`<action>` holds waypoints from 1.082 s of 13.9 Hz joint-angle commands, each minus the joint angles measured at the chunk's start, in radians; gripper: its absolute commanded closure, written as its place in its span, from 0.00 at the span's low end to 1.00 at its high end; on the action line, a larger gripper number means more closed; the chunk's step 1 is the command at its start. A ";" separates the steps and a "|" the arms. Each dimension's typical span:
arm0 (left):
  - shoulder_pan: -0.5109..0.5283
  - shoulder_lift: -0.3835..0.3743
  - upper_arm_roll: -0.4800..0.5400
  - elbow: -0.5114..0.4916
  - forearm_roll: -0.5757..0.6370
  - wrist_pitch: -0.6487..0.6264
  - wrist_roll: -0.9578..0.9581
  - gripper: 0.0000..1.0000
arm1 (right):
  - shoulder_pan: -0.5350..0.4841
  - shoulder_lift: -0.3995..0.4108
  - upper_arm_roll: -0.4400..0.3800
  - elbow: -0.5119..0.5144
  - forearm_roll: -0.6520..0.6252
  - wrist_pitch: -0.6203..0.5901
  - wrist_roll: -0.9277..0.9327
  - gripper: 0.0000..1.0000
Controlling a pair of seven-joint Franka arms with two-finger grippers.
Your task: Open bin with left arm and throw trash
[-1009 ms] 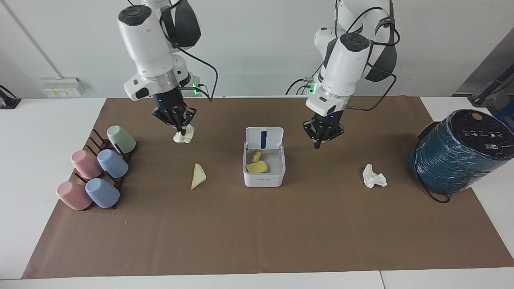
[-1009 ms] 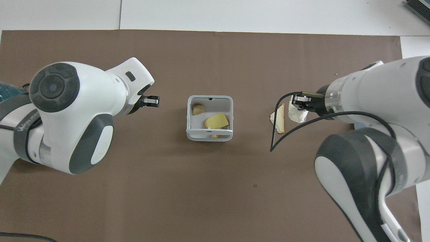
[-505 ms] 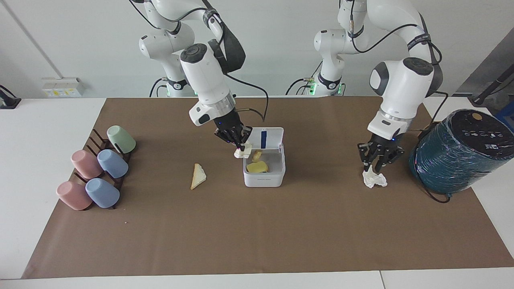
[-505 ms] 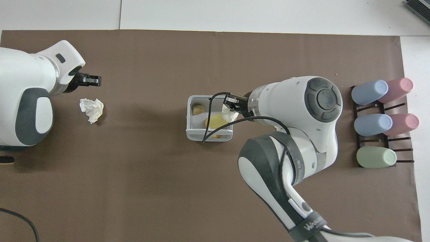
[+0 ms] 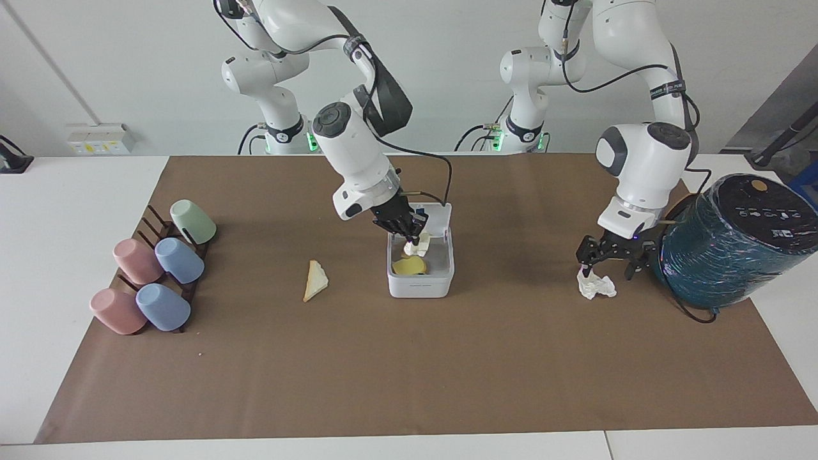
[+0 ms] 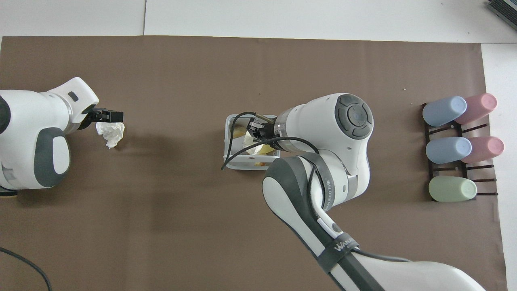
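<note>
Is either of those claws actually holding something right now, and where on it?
The right claw, over the open bin, pinches a paper wad by its top. The left claw stands open over another wad, holding nothing.

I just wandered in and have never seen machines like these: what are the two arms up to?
They are clearing trash into the small white bin, whose lid is open. The right end effector holds a paper wad over the bin. The left end effector, open, is low over a second wad beside the teal cylinder. A bread wedge lies on the mat.
</note>
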 commanded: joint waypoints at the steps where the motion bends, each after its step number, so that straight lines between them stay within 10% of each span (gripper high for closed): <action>1: 0.037 0.011 -0.008 -0.073 0.006 0.068 0.011 0.00 | 0.001 0.020 0.006 0.027 0.025 0.003 0.013 0.72; 3: 0.043 0.011 -0.008 -0.128 0.006 0.120 0.012 0.00 | 0.001 0.020 0.004 0.034 0.025 0.002 0.014 0.14; 6: 0.043 0.011 -0.010 -0.197 0.005 0.154 -0.003 0.02 | -0.010 0.016 0.004 0.056 0.023 -0.018 0.014 0.00; 7: 0.045 0.010 -0.010 -0.208 0.005 0.174 -0.003 0.18 | -0.019 0.007 0.001 0.073 0.014 -0.038 0.013 0.00; 9: 0.048 0.013 -0.008 -0.222 0.005 0.225 0.000 0.92 | -0.054 -0.032 -0.014 0.117 -0.026 -0.134 -0.001 0.00; 10: 0.050 0.013 -0.008 -0.219 0.005 0.225 0.001 1.00 | -0.073 -0.062 -0.019 0.117 -0.072 -0.151 -0.001 0.00; 15: 0.030 -0.012 -0.016 -0.121 0.005 0.211 -0.005 1.00 | -0.162 -0.150 -0.019 0.033 -0.271 -0.221 -0.196 0.00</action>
